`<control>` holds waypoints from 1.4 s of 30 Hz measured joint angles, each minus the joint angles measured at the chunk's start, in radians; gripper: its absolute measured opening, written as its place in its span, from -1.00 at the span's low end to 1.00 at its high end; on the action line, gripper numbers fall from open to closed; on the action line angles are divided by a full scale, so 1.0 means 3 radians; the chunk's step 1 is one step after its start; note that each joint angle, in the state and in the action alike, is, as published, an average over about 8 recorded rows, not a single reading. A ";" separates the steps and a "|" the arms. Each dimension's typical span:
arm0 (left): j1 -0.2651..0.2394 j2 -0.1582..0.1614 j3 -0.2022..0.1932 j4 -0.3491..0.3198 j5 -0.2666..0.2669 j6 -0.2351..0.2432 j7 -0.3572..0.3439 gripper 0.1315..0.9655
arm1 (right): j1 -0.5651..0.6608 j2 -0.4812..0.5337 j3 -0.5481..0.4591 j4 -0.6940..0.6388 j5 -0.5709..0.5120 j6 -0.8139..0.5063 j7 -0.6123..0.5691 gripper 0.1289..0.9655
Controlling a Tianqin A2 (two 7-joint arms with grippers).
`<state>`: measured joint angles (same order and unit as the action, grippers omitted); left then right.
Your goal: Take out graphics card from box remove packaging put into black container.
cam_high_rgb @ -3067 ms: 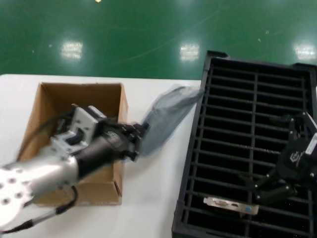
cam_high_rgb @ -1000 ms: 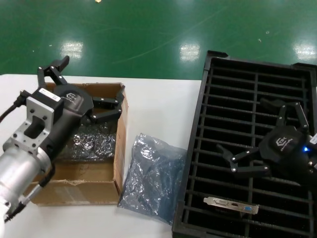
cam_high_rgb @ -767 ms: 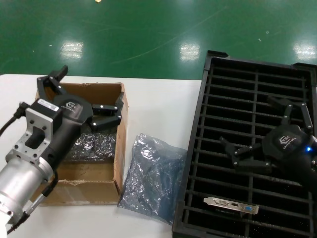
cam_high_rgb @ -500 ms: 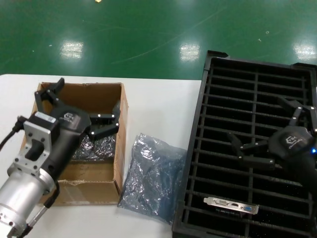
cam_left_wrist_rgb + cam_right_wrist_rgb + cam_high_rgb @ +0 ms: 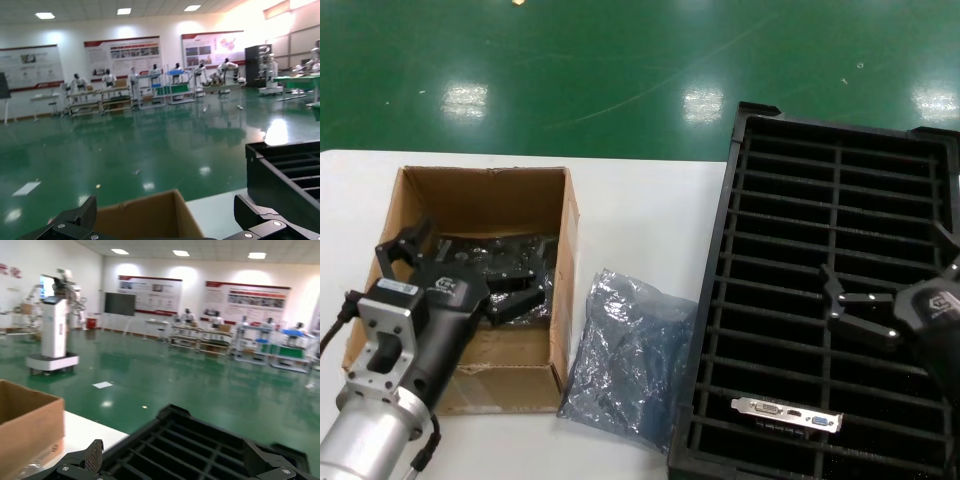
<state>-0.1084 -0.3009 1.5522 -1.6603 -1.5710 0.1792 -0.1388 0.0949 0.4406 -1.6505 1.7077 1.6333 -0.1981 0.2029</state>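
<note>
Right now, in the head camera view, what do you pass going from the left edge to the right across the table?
Left gripper open over the box → crumpled packaging on the table → black container, with a graphics card in a near slot → right gripper open above the container.

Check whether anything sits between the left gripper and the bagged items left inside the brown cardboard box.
Nothing visible does. The left gripper, fingers spread, hangs over the open-topped brown cardboard box, directly above the shiny bagged items on its floor. The crumpled grey-silver plastic bag lies outside, on the table.
</note>
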 joint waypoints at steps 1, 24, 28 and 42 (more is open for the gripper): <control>0.0020 0.0000 0.0009 0.0011 -0.0042 -0.0033 0.0025 1.00 | -0.0017 -0.0026 0.0009 -0.0020 0.0031 0.0036 -0.0037 1.00; 0.0310 0.0003 0.0137 0.0172 -0.0654 -0.0512 0.0397 1.00 | -0.0271 -0.0402 0.0144 -0.0308 0.0476 0.0566 -0.0580 1.00; 0.0310 0.0003 0.0137 0.0172 -0.0655 -0.0512 0.0397 1.00 | -0.0271 -0.0402 0.0144 -0.0308 0.0476 0.0566 -0.0581 1.00; 0.0310 0.0003 0.0137 0.0172 -0.0655 -0.0512 0.0397 1.00 | -0.0271 -0.0402 0.0144 -0.0308 0.0476 0.0566 -0.0581 1.00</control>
<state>-0.0155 -0.3001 1.5932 -1.6086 -1.7673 0.0256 -0.0197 0.0135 0.3201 -1.6072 1.6154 1.7762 -0.0282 0.0288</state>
